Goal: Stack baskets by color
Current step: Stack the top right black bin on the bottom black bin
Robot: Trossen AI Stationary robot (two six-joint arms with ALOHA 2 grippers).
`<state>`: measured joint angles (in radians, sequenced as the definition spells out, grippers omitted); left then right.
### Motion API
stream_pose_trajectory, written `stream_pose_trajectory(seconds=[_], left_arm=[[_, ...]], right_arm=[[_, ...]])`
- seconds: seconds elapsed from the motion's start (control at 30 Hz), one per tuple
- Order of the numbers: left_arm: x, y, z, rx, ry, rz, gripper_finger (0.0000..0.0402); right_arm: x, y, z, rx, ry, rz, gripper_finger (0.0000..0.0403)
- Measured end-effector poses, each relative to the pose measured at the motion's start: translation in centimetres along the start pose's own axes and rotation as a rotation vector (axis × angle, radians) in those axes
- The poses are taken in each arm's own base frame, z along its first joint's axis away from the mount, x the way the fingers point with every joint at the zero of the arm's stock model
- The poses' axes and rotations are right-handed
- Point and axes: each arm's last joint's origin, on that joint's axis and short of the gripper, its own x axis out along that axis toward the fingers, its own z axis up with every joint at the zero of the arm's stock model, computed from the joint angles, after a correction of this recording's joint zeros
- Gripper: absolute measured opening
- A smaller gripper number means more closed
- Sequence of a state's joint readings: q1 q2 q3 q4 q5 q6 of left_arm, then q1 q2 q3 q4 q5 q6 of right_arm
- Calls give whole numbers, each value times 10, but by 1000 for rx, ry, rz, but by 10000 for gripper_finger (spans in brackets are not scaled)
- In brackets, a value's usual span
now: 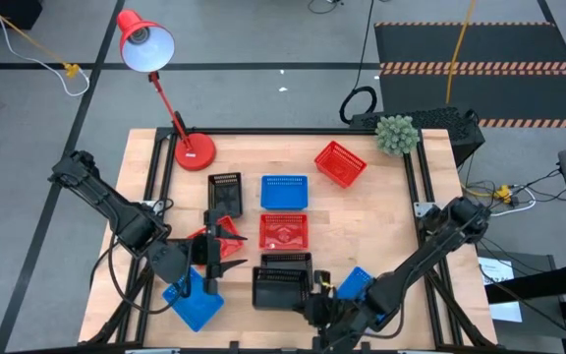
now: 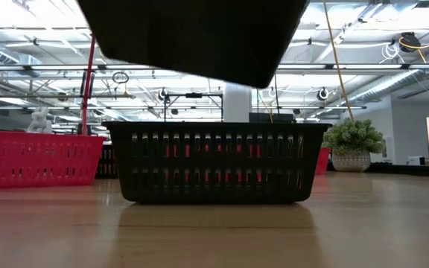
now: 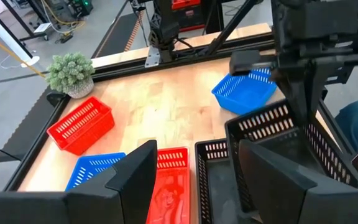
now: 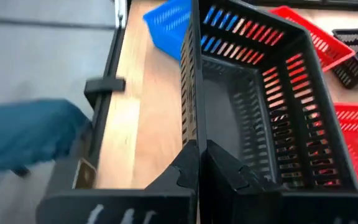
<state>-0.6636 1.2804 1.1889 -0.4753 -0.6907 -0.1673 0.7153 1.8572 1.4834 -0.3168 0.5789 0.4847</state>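
My right gripper (image 1: 317,300) is shut on a black basket (image 1: 281,292) near the table's front edge, right beside a second black basket (image 2: 214,164) that stands on the table. A third black basket (image 1: 225,192) lies farther back. One red basket (image 1: 283,233) sits mid-table and another red basket (image 1: 340,162) at the far right. A third red basket (image 2: 36,156) shows partly under my left gripper (image 1: 226,246), which is open and touches nothing. Blue baskets lie mid-table (image 1: 284,192), near left (image 1: 195,305) and near right (image 1: 355,285). My right gripper pinches one wall of the black basket at its rim (image 4: 190,124), one finger inside the basket and one outside. The fingers slant down from the table's right side and lie along that wall. The basket hangs tilted, its underside (image 2: 199,45) clear of the table.
A red desk lamp (image 1: 150,44) stands at the far left with its base (image 1: 195,149) on the table. A small potted plant (image 1: 396,135) sits at the far right corner. A person's blue-clad leg (image 4: 23,143) shows beyond the near edge.
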Motion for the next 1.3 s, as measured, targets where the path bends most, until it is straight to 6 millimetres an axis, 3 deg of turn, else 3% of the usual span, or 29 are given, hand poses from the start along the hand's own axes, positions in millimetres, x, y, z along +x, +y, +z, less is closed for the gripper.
stream_pose_trajectory(seconds=[0.43, 0.97, 1.3], left_arm=[[0, 0, 0, -81, -2, -1, 230], [-3, -8, -2, -61, -1, -28, 230], [-3, -9, -2, -56, -1, -33, 230]], right_arm=[[-20, -4, 12, -180, -84, -86, 6], [-11, -6, -7, -272, -19, -113, 10], [6, -22, -21, -235, -3, -152, 10]])
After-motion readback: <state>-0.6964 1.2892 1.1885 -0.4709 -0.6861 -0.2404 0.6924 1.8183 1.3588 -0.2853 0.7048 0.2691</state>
